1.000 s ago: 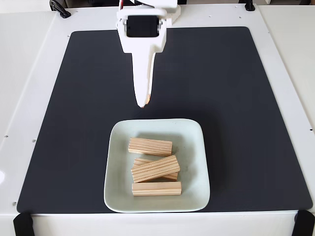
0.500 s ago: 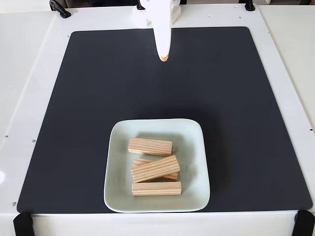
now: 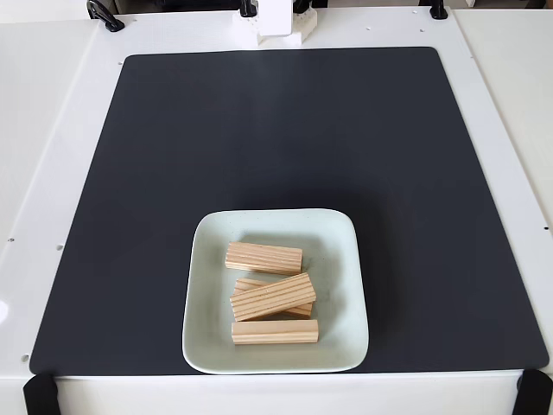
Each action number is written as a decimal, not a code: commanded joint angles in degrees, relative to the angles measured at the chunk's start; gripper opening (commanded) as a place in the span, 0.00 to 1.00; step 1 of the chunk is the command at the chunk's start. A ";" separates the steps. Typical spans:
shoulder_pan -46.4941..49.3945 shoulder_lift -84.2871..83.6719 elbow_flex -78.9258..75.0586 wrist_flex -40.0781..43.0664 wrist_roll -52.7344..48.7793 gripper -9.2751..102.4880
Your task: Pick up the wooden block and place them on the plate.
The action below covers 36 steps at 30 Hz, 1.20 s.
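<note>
Only a small white bit of the arm (image 3: pixel 278 19) peeking in at the top edge of the fixed view, sitting high and tucked back.

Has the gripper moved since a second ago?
Yes. It pulled back from just above the plate toward the far edge of the black mat, and is now out of sight near the arm base.

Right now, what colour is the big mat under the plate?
The mat is plain matte black, clearest in the fixed view; the plate on it is pale mint-white.
</note>
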 commanded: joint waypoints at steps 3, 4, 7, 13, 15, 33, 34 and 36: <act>0.00 12.39 8.00 -2.55 0.35 0.08; 0.00 14.59 9.40 -2.55 0.35 0.08; -0.26 21.62 13.80 -2.55 0.35 0.08; -0.62 37.71 21.36 -2.55 0.35 0.08; -0.62 43.15 23.99 -2.55 0.35 0.08; 1.05 56.07 43.24 -2.20 7.56 0.08; 1.05 56.07 43.77 -1.49 7.56 0.08; 0.97 56.07 43.68 3.43 7.56 0.08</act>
